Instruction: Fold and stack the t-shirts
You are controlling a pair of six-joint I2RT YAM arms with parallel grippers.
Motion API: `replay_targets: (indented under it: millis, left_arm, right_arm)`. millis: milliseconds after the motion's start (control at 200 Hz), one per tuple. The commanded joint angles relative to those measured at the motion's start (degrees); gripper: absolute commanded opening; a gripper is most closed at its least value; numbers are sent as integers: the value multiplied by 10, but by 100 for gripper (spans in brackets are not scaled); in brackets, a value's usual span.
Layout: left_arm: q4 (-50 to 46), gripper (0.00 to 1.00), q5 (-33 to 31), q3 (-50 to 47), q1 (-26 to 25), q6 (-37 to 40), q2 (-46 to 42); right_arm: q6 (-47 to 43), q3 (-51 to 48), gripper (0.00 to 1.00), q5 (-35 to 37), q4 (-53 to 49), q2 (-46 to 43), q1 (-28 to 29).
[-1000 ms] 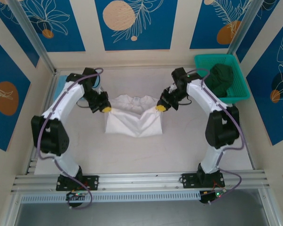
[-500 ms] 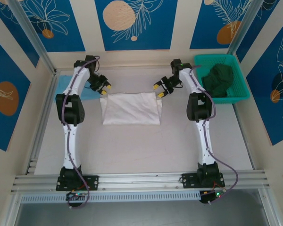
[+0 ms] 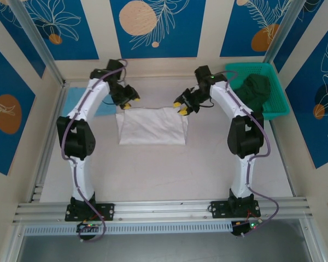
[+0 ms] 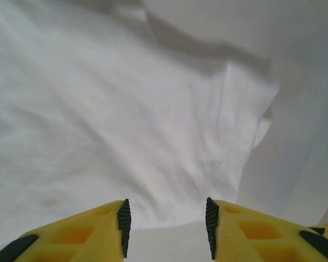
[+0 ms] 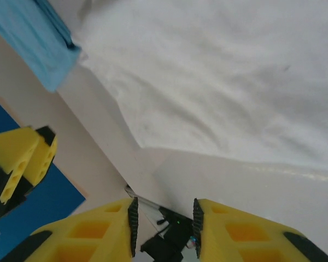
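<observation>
Two end effectors had let go within the last second. A second earlier you had each one pinched shut on a corner of the white shirt (image 3: 152, 126), with the cloth sagging between them. Half a second later the shirt lay flat as a neat rectangle, and the jaws were apart.

At this moment the left end effector (image 3: 132, 102) hung just over the shirt's far left corner, and the right end effector (image 3: 179, 107) over its far right corner. Both stood partly open. The wrist cameras showed nothing between the fingers of the left one (image 4: 165, 229) or the right one (image 5: 163, 224), only white cloth (image 4: 126, 136) below.

The white shirt sat in the middle of the worktop, toward its far edge. The light-blue shirt (image 3: 75, 101) lay folded at the far left corner, just beside the white one. A green basket (image 3: 273, 114) holding a dark cloth (image 3: 254, 91) stood at the far right corner.

That fold looked finished to me. You probably still had to fold the white shirt smaller and stack the two shirts together.
</observation>
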Motion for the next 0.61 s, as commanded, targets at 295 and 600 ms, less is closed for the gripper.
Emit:
replay_targets:
  millis: [295, 600]
  left_arm:
    - [81, 46, -103, -284, -9, 36, 7]
    - [63, 84, -113, -294, -7, 52, -53]
  right_arm:
    - [-28, -169, 34, 22, 65, 88, 13]
    - [-37, -224, 44, 52, 103, -5, 6]
